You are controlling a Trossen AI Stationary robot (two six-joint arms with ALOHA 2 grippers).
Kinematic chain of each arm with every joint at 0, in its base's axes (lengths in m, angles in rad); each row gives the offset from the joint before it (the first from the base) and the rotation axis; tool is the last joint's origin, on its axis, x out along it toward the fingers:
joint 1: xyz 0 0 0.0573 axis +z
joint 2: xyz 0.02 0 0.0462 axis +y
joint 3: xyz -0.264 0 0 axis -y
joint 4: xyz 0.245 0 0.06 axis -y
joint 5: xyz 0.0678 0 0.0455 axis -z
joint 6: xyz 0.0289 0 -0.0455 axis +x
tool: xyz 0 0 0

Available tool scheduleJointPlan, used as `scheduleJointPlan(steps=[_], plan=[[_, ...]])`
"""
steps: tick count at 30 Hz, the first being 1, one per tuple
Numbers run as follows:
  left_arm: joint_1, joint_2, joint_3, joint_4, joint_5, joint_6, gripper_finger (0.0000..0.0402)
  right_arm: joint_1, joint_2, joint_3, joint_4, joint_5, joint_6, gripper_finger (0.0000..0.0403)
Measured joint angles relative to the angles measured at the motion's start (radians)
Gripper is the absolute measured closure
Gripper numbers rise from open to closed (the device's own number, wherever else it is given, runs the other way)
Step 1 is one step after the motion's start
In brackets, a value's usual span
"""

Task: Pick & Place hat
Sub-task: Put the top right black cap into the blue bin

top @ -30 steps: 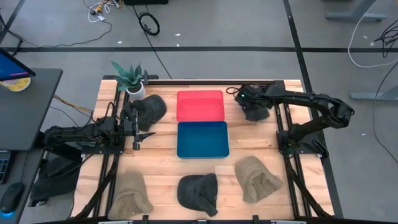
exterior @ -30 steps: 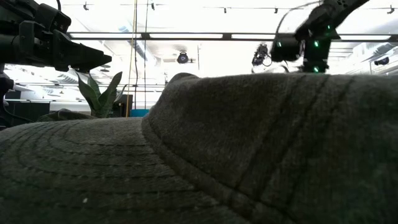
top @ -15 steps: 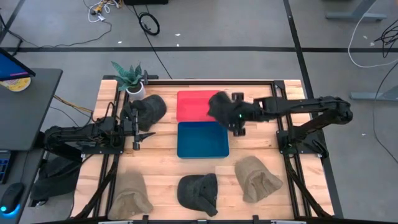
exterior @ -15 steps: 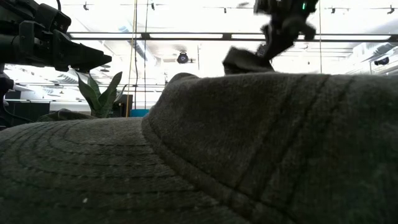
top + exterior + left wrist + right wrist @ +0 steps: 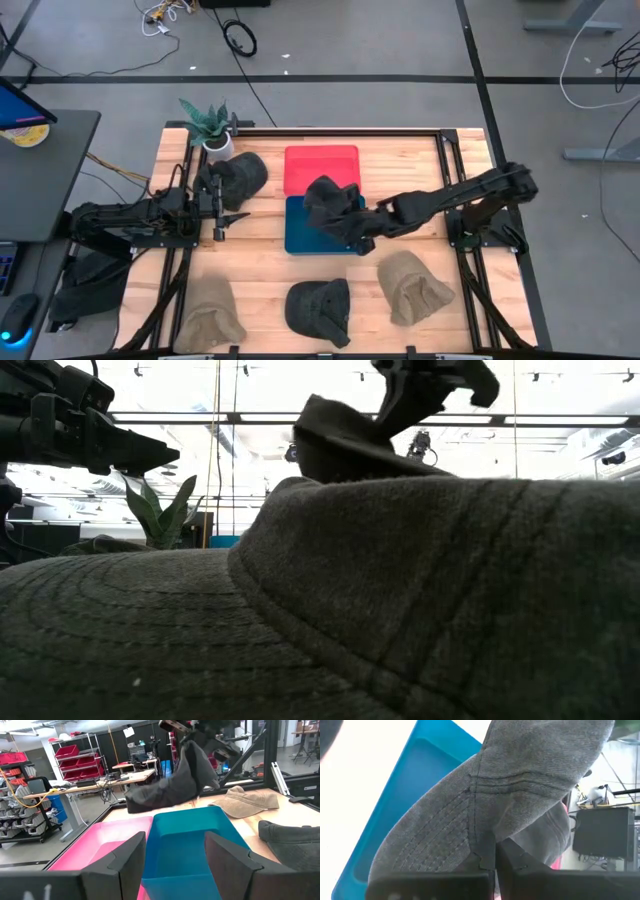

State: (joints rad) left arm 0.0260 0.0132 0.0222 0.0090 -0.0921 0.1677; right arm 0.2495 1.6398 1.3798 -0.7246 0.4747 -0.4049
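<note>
Right gripper (image 5: 362, 228) clamped on dark hat (image 5: 330, 205), fingers pressed together through the fabric near the brim seam. Hat hangs from the gripper, off the worktop (image 5: 260, 275), bulk trailing ahead of the fingertips toward the left arm's side. Directly beneath gripper and hat: blue tray (image 5: 310, 238), open and bare. Hat's long axis runs roughly along the right arm's reach, crown end leading, brim end pinched. Key relation: drop target lies straight below, so next move looks like lower-and-release, not more sideways travel. Hat partly overhangs the tray's far edge toward red tray (image 5: 320, 165), so a small pull back toward the right arm's base may be needed, judging from above.

Farther out from right gripper: left gripper (image 5: 222, 212) parked beyond the trays, fingers spread, holding nothing, pointed at the blue tray. Right arm clearly the nearer one; left idle. Another dark hat (image 5: 240, 173) just beside left gripper. Near worktop edge: tan hat (image 5: 412, 286), dark cap (image 5: 318, 307), second tan hat (image 5: 210, 310), all well apart from the carried hat. Plant (image 5: 207, 123) at far corner.
</note>
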Motion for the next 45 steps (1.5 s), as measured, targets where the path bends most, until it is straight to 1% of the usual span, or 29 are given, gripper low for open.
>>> scheduleJointPlan(steps=[3, 8, 17, 22, 25, 28, 33, 35, 37, 40, 45], plan=[[0.0, 0.0, 0.0, 0.0, 0.0, 0.0, 0.0195, 0.002, 0.059, 0.029, 0.0, -0.006, -0.004, 0.0403], [0.0, 0.0, 0.0, 0.001, 0.0, 0.0, 0.0195, 0.001, 0.129, 0.036, 0.009, -0.074, 0.028, 0.0403], [0.0, 0.0, 0.0, 0.002, 0.0, 0.0, 0.0195, -0.008, 0.271, 0.025, 0.009, -0.084, 0.03, 0.0403], [0.0, 0.0, 0.0, 0.002, 0.0, 0.0, 0.0195, -0.017, 0.316, 0.025, 0.031, -0.112, 0.03, 0.0401], [0.0, 0.0, 0.0, 0.002, 0.0, 0.0, 0.0195, -0.017, 0.32, 0.024, 0.034, -0.119, 0.029, 0.0389], [0.0, 0.0, 0.0, 0.002, 0.0, 0.0, 0.0195, -0.017, 0.319, 0.024, 0.037, -0.148, 0.03, 0.0377], [0.0, 0.0, 0.0, 0.002, 0.0, 0.0, 0.0195, -0.009, 0.315, 0.024, 0.048, -0.162, 0.048, 0.0368], [0.0, 0.0, 0.0, 0.002, 0.0, 0.0, 0.0195, -0.002, 0.315, 0.024, 0.047, -0.166, 0.028, 0.0365], [0.0, 0.0, 0.0, 0.002, 0.0, 0.0, 0.0195, 0.003, 0.315, 0.027, 0.043, -0.148, 0.022, 0.036], [0.0, 0.0, 0.0, 0.002, 0.0, 0.0, 0.0195, 0.005, 0.315, 0.049, 0.039, -0.123, 0.029, 0.034], [0.0, 0.0, 0.0, 0.002, 0.0, 0.0, 0.0195, 0.009, 0.315, 0.117, 0.01, -0.115, 0.054, 0.0285]])
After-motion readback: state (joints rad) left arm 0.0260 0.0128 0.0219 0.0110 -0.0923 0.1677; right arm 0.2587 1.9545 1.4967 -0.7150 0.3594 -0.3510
